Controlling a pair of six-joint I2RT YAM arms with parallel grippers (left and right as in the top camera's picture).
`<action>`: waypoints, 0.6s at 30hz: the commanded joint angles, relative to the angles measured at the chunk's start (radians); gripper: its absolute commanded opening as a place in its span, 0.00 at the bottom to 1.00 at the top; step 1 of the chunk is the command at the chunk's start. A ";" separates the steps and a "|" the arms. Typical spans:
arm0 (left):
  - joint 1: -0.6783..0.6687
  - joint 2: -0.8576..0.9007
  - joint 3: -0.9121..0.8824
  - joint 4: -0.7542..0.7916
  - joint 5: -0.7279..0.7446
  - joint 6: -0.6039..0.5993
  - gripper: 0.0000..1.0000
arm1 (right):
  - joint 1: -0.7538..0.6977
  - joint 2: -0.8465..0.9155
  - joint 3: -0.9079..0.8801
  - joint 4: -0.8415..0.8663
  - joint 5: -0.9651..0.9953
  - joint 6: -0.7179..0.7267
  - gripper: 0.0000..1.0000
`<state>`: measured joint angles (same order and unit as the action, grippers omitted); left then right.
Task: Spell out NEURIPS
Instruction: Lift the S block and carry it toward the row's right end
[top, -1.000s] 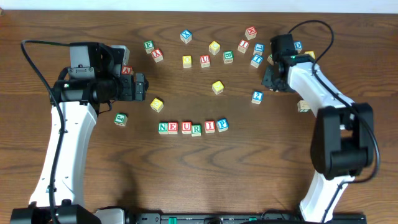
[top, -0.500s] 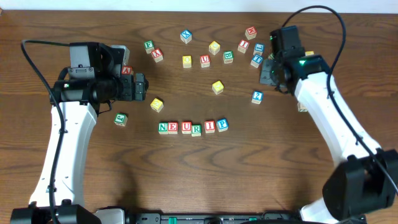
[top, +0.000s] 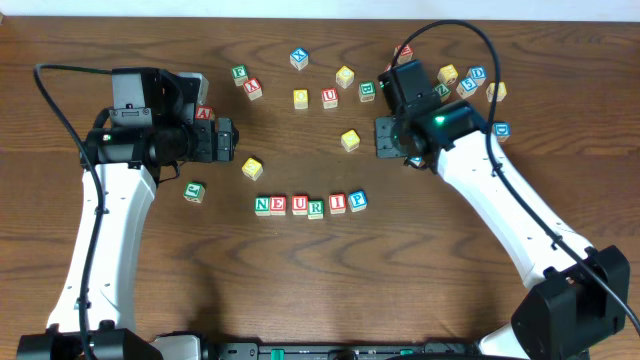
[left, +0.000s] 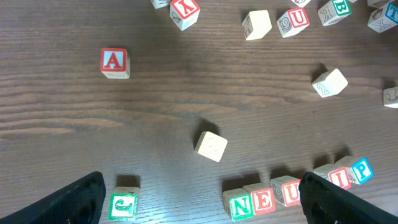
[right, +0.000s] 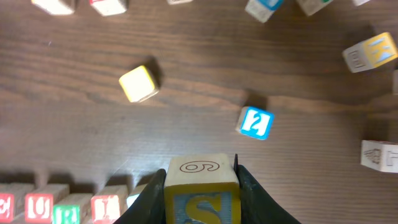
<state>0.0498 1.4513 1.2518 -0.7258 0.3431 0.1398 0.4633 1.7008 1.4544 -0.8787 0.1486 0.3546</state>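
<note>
Six cubes are sitting aligned, P last. Right hand is gripping S, hovering beyond and right of P.

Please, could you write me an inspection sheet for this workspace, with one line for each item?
Surface: dark wood-grain table; no spill seen.
Job's things: NEURIP row stands toward the front, six cubes side by side; S cube is held, not yet placed.
Clutter: loose letter cubes scattered behind the row, among them a red A cube and a blue 2 cube.
Grippers: left gripper open and empty; right gripper shut on the S cube.
Cables: left arm's cable and right arm's cable, both black, arc above the table.
Surroundings: nothing seen except a pale strip past the far edge.
</note>
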 joint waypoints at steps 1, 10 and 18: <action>0.002 0.001 0.022 0.000 0.015 0.021 0.98 | 0.022 0.028 0.005 -0.004 0.002 -0.011 0.24; 0.002 0.001 0.022 0.000 0.015 0.021 0.98 | 0.042 0.141 -0.011 -0.001 -0.002 0.008 0.21; 0.002 0.001 0.022 0.000 0.015 0.021 0.98 | 0.042 0.170 -0.012 0.000 -0.002 0.008 0.22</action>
<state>0.0498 1.4513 1.2518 -0.7258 0.3431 0.1398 0.4969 1.8633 1.4441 -0.8772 0.1455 0.3553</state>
